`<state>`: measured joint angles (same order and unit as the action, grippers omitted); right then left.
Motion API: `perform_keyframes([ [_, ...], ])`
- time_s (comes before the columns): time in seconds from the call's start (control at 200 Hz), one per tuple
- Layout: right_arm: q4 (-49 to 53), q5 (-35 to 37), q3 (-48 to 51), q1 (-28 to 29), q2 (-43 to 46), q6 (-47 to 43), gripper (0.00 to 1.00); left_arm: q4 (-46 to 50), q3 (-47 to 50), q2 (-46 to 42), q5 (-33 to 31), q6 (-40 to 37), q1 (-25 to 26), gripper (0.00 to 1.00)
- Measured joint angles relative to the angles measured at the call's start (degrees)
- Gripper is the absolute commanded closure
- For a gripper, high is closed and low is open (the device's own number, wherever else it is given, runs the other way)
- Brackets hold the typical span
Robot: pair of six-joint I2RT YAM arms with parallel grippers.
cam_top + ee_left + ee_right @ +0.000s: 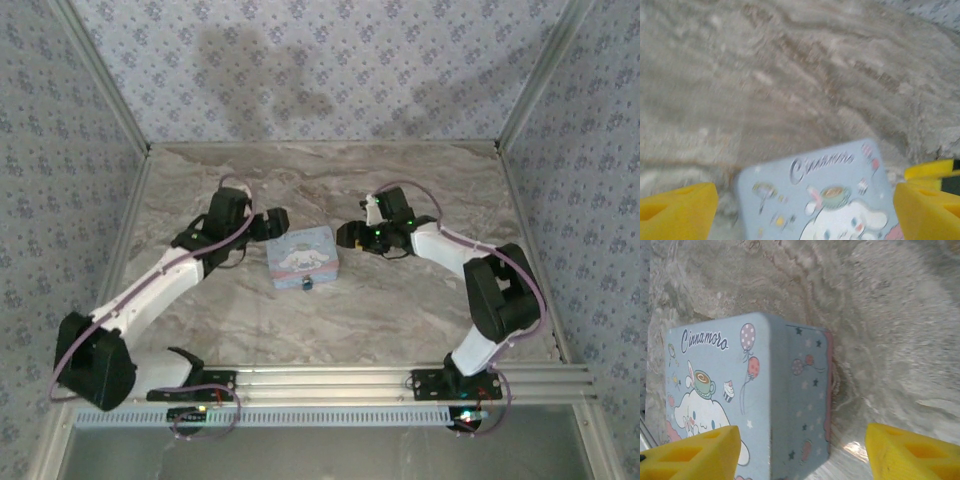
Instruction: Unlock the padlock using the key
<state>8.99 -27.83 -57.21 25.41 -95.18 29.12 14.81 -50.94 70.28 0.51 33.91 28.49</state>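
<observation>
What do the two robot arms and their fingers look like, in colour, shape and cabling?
Both arms have white tubular links between bulky black joint housings: the left arm and the right arm. A thin lilac cable loops along each one. The fingers are bright yellow, blocky wedges with shallow recesses, on the left and on the right. Small green lights glow on the right wrist.

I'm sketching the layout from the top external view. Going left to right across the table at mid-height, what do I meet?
left end effector → blue cartoon tin → right end effector
</observation>
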Motion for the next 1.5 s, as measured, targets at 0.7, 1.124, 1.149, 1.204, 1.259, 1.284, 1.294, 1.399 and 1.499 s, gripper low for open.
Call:
perform_keyframes([
  [0.7,0.9,-0.3,-6.2,1.8,-7.0,1.0,0.51,-14.9,6.0,15.1,9.5,11.8,0.9,0.24],
  [1.124,7.5,4.8,-9.2,-1.8,-7.0,-1.1,0.30,-14.8,0.2,20.0,8.2,11.7,1.5,0.12],
  [1.149,8.2,5.7,-9.1,-2.2,-6.5,-1.5,0.24,-14.6,0.3,19.5,7.6,11.6,1.4,0.12],
  [1.204,9.4,7.7,-8.5,-3.3,-4.7,-1.6,0.01,-13.6,0.7,17.7,6.3,11.1,1.1,0.11],
  [1.259,10.0,9.4,-7.3,-4.6,-2.1,-1.8,0.00,-12.3,1.2,15.2,4.9,10.4,1.0,0.11],
  [1.284,10.1,10.1,-6.6,-5.4,-0.7,-1.7,0.00,-11.8,1.4,14.1,4.3,10.0,0.8,0.10],
  [1.294,10.1,10.2,-6.2,-5.8,0.0,-1.7,0.00,-11.6,1.4,13.6,4.2,9.9,0.8,0.09],
  [1.399,9.0,9.1,-2.2,-10.5,5.6,-0.6,0.12,-10.3,2.7,8.1,2.4,8.5,0.6,0.07],
  [1.499,9.4,7.8,-1.1,-15.9,7.0,0.4,0.22,-10.2,5.0,2.7,1.5,7.5,0.6,0.09],
])
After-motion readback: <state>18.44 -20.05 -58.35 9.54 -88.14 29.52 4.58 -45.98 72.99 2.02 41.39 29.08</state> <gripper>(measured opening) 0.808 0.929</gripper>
